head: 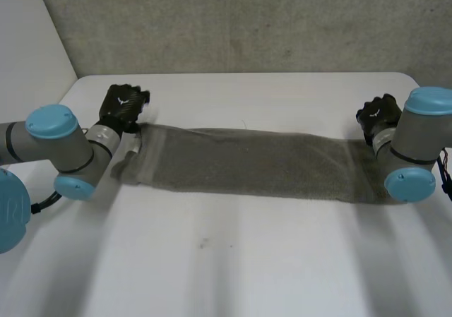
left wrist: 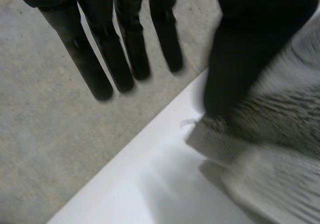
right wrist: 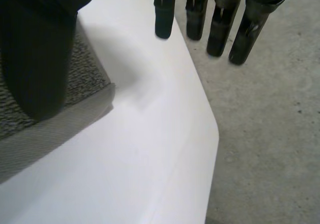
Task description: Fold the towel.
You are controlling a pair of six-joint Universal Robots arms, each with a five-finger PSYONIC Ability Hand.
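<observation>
Locate the grey towel (head: 247,163) on the white table (head: 233,267). It lies flat as 1 long, narrow strip running across the table between the 2 hands, with a paler band (head: 145,158) at the end nearest the left arm (head: 63,144). You will find the left hand (head: 121,107) at the far corner of that end, close to the table's far-left corner. The right hand (head: 376,116) is at the far corner of the opposite end, close to the table's right edge. In the left wrist view, check the left hand's fingers (left wrist: 125,49): they are straight and reach past the table's edge over the grey concrete floor (left wrist: 45,134). They stand well apart from the thumb (left wrist: 227,79), whose tip meets the corner of the towel (left wrist: 280,129), so this hand is apart and not closed on the cloth. In the right wrist view, the right hand's fingers (right wrist: 220,29) are likewise straight. They stand at the table's edge, some above the floor (right wrist: 270,134), and well apart from the thumb (right wrist: 40,59). That thumb lies over the corner of the towel (right wrist: 82,79), and you cannot tell whether it presses the cloth. This hand is also apart, holding nothing.
</observation>
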